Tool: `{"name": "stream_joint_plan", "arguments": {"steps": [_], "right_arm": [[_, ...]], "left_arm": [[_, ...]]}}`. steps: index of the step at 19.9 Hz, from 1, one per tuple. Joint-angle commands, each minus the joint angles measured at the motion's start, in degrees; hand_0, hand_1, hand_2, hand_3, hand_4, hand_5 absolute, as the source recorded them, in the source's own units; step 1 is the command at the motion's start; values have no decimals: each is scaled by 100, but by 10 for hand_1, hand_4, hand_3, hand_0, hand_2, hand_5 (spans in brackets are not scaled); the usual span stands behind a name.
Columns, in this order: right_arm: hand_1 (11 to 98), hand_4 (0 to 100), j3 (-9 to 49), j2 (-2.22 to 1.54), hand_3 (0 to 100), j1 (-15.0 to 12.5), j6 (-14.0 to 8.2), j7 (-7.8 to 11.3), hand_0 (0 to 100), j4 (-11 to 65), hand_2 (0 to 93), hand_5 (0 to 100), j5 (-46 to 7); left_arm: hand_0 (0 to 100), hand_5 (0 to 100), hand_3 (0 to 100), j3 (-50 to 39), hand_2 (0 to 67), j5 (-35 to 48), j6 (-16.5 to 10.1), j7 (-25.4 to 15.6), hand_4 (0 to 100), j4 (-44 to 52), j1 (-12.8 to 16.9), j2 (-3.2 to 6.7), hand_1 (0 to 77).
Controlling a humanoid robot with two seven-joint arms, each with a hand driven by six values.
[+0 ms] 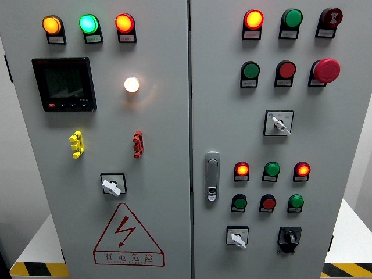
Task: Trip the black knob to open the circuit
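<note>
The black knob (289, 238) sits at the lower right of the right cabinet door, on a black plate, its pointer roughly upright. Left of it is a white-handled rotary switch (237, 237). Neither of my hands shows in the head view, so nothing is touching the knob.
The grey cabinet has two doors with a chrome door handle (212, 176) near the seam. A red mushroom stop button (325, 70), lit and unlit indicator lamps, two more white selector switches (279, 123) (111, 185), a black meter (64, 83) and a warning triangle (127, 236) fill the panels.
</note>
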Motion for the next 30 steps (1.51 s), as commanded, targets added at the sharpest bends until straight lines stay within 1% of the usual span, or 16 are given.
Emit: {"name": "stream_joint_plan", "arguments": {"steps": [1, 5, 8, 9, 12, 14, 16, 17, 18, 19, 20, 21, 23, 27, 29, 30], "right_arm": [[418, 171, -17, -1, 281, -127, 13, -24, 844, 1044, 0, 300, 306], [439, 252, -201, -1, 344, -381, -22, -244, 843, 2487, 0, 359, 693], [447, 313, -473, -1, 377, -461, -223, -244, 843, 3156, 0, 396, 764], [450, 333, -578, -9, 389, -479, -355, -244, 844, 3289, 0, 416, 764], [460, 442, -921, -1, 439, -435, -1013, -235, 852, 3579, 0, 503, 764], [470, 578, -1132, -1, 520, -408, -1182, -235, 862, 3746, 0, 596, 755], [475, 650, -1246, 8, 590, -208, -1357, -226, 872, 3826, 0, 667, 720], [476, 719, -1395, 26, 679, -128, -1549, -235, 879, 3835, 0, 731, 720], [476, 753, -1510, 17, 737, -40, -1804, -235, 885, 3844, 0, 808, 711], [477, 770, -1624, 26, 778, 117, -2111, -235, 887, 3844, 0, 840, 702], [485, 808, -1703, 26, 834, 249, -2262, -244, 895, 3835, 0, 950, 676], [503, 868, -1739, 34, 868, 364, -2298, -253, 902, 3817, 0, 1000, 667], [529, 916, -1731, 35, 874, 444, -2298, -270, 920, 3800, 0, 1000, 676], [571, 940, -1687, 43, 877, 558, -2298, -332, 975, 3739, 0, 1000, 676], [610, 1000, -1660, 43, 878, 689, -2307, -332, 1000, 3651, 0, 1000, 685], [619, 1000, -1660, 61, 890, 751, -2307, -332, 1000, 3598, 0, 1000, 685]], "left_arm": [[0, 86, 261, 0, 195, 0, 0, 1, 99, 0, -9, 5, 0], [0, 86, 261, 0, 195, 0, 0, 1, 99, 0, 0, 5, 0], [0, 86, 261, 0, 195, 0, 0, 1, 99, 0, -9, 5, 0], [0, 86, 261, 0, 195, 0, 0, 1, 99, 0, 0, 5, 0], [0, 86, 261, 0, 195, 0, 0, 1, 99, 0, 0, 5, 0], [0, 86, 261, 0, 194, 0, 0, 1, 99, 0, 0, 5, 0], [0, 86, 261, 0, 195, 0, 0, 1, 99, 0, 0, 5, 0], [0, 86, 261, 0, 195, 0, 0, 1, 99, 0, 0, 5, 0], [0, 86, 261, 0, 195, 0, 0, 1, 99, 0, 0, -4, 0], [0, 86, 261, 0, 195, 0, 0, 1, 99, 0, 0, -4, 0], [0, 86, 261, 0, 195, 0, 0, 1, 99, 0, 0, -4, 0], [0, 86, 261, 0, 195, 0, 0, 1, 99, 0, 0, 5, 0], [0, 86, 261, 0, 195, 0, 0, 1, 99, 0, -9, 5, 0], [0, 86, 261, 0, 195, 0, 0, 1, 99, 0, 0, 5, 0], [0, 86, 261, 0, 195, 0, 0, 1, 99, 0, -9, 5, 0], [0, 86, 261, 0, 195, 0, 0, 1, 99, 0, 0, 5, 0]]}}
